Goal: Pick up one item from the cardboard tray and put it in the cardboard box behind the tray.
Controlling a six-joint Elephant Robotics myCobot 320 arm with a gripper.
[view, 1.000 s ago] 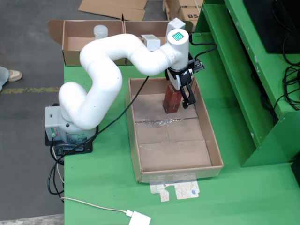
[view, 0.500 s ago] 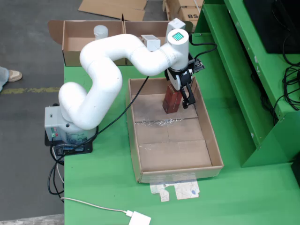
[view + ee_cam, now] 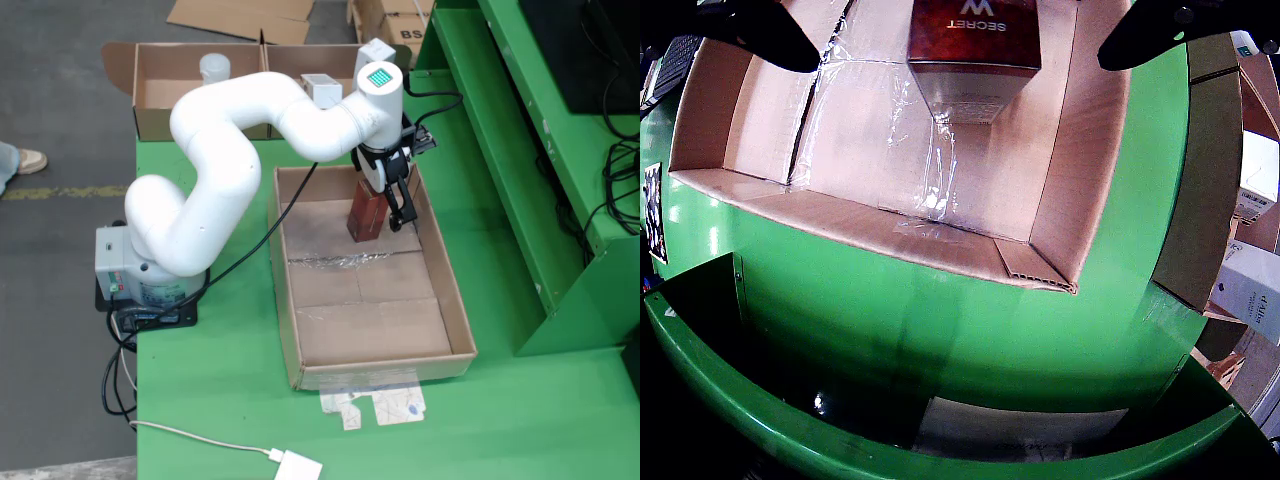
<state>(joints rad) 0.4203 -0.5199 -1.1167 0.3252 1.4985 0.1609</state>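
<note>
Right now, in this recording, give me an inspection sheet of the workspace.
Surface: green table.
Job's things: red-brown box upright in cardboard tray; cardboard box behind holds white items.
Clutter: paper scrap before the tray; white adapter.
Grippers: gripper straddles the red-brown box, fingers spread apart.
Cables: black cable draped over tray's edge.
Surroundings: green frame; someone's shoe.
</note>
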